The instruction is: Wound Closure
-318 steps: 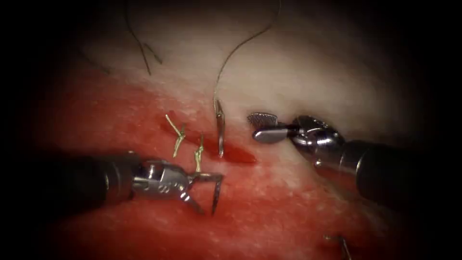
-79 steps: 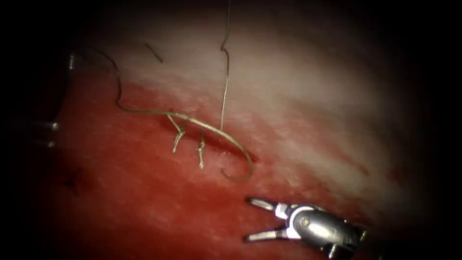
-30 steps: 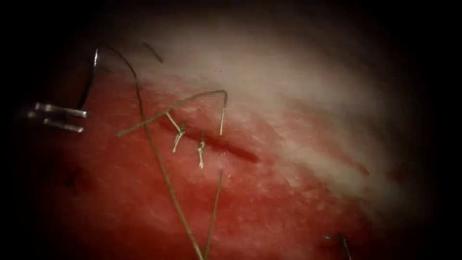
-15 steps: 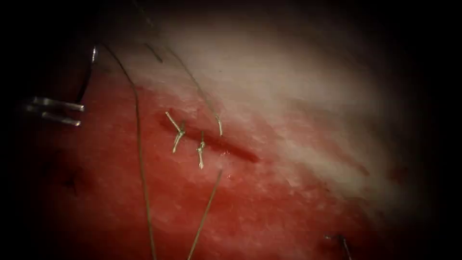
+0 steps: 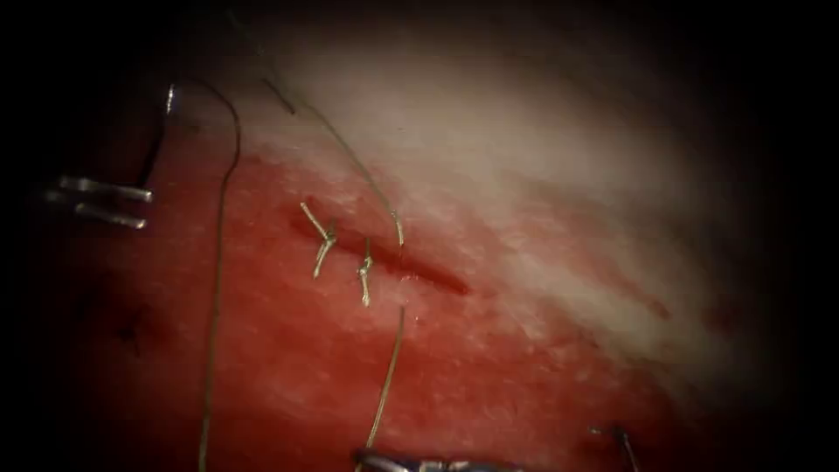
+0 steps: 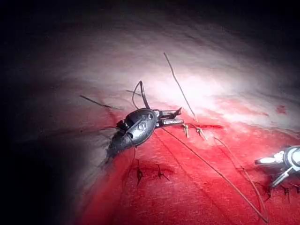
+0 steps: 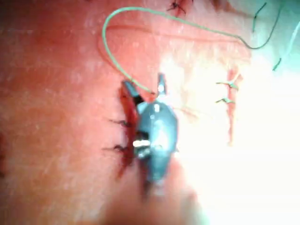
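There is one tissue (image 5: 542, 166), pale on its far side and wet with red fluid (image 5: 288, 376) nearer me. I have two tools here. My left tool (image 5: 147, 208) sits well left of the cut and is clenched on the one needle (image 5: 160, 140) near its lower end. The needle curves up clear of the tissue, and the thread leaves from its upper end. My right tool (image 7: 143, 83) is at the near edge with its jaws spread, gripping nothing. The thread (image 5: 384, 376) runs up between them. The single cut (image 5: 424, 274) slants across the middle. The thread dips in at the cut's far lip and comes out on the near side. Two tied stitches (image 5: 321, 240) (image 5: 364, 278) cross the left part of the cut.
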`<state>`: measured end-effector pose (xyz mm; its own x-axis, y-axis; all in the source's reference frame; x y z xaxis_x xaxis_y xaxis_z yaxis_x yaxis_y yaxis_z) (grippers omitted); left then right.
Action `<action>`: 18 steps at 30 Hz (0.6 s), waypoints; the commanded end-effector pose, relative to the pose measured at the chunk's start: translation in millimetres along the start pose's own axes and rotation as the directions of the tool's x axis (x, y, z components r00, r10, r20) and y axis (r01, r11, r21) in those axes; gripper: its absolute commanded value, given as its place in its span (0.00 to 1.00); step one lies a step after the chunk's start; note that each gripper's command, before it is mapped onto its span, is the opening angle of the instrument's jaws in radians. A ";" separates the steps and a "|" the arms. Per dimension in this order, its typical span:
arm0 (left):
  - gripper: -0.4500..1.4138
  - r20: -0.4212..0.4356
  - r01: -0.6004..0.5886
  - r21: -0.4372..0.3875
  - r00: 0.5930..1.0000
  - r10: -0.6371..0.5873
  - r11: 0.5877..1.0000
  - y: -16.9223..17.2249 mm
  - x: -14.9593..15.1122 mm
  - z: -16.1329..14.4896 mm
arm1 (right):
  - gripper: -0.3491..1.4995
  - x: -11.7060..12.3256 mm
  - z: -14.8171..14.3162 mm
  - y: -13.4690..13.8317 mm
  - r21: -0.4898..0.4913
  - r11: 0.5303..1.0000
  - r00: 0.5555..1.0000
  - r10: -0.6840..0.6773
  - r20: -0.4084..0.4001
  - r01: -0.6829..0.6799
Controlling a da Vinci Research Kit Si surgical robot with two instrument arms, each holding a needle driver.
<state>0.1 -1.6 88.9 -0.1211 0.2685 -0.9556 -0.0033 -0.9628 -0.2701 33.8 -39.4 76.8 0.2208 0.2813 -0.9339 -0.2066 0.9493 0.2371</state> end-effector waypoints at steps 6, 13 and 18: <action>0.00 0.002 0.009 0.004 1.000 -0.009 1.000 -0.5 -2.0 0.9 | 0.86 -4.9 2.3 6.8 -0.088 0.996 1.000 -0.020 -0.002 0.020; 0.00 0.002 0.017 0.009 1.000 -0.017 1.000 -0.6 -2.5 0.9 | 0.84 -8.6 4.6 8.7 -0.098 0.994 0.998 -0.057 0.003 0.057; 0.00 0.005 0.017 0.007 1.000 -0.017 1.000 -0.5 -2.5 0.9 | 0.80 -10.5 6.1 8.9 -0.094 0.993 0.997 -0.071 0.022 0.073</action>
<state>0.0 -1.8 90.8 -0.1257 0.2860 -0.9500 -0.0150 -0.9580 -0.2864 34.6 -33.0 89.9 0.2606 0.2170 -0.9407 -0.2824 0.9489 0.1407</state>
